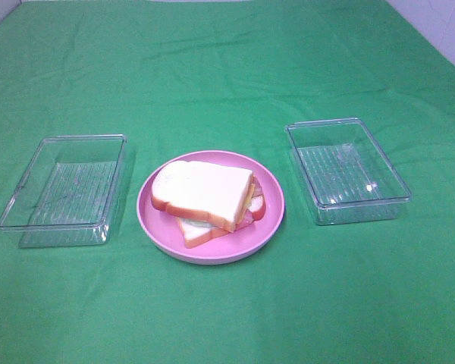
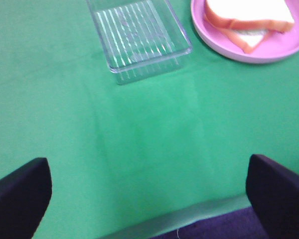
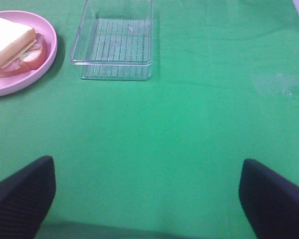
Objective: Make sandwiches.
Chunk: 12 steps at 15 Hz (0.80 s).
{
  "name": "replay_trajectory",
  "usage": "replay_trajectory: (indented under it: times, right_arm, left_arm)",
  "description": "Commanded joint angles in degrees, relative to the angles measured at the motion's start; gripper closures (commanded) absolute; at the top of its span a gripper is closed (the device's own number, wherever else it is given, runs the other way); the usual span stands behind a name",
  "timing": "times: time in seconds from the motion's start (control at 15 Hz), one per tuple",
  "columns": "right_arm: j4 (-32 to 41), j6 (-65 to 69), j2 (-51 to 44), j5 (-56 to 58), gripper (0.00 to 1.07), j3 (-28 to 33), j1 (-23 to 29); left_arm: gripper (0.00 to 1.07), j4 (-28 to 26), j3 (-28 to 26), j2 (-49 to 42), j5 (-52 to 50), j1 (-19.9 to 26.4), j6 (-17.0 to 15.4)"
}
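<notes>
Both claws sit nearest the wrist cameras, the left claw (image 2: pixel 149 199) and the right claw (image 3: pixel 149 199), each with its dark fingers spread as wide as they go and nothing between them, hanging over bare green cloth at the near edge of the tabletop (image 1: pixel 227 318). Neither shows in the high view.

Farther out, in the middle, stands the pink plate (image 1: pixel 153 220), and on it the sandwiches (image 1: pixel 205 193): a white slice with orange-brown crust on top, a second slice below and offset, cheese and reddish filling showing at the right-hand edge. The stack's long axis runs roughly left to right, a little skewed.

Flanking the plate are two clear plastic trays, the left tray (image 1: pixel 19 220) and the right tray (image 1: pixel 394 199), both empty.

From the left claw the plate lies ahead and inward; from the right claw likewise, mirrored. Neither arm looks clearly nearer. The stack appears assembled already.
</notes>
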Motion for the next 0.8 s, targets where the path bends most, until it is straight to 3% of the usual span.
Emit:
replay_trajectory:
  times: [0.07, 0.27, 0.8]
  right_arm:
    - [0.29, -0.40, -1.78, -0.40, 0.12, 0.23, -0.34]
    - [0.29, -0.40, -1.78, -0.40, 0.12, 0.23, -0.34]
    - [0.29, -0.40, -1.55, -0.40, 0.12, 0.23, -0.29]
  left_arm:
    - [0.06, -0.11, 0.11, -6.19, -0.06, 5.79, 0.11]
    - [0.06, -0.11, 0.11, -12.95, -0.11, 9.05, 0.11]
    - [0.06, 0.06, 0.11, -12.78, -0.17, 9.17, 0.17]
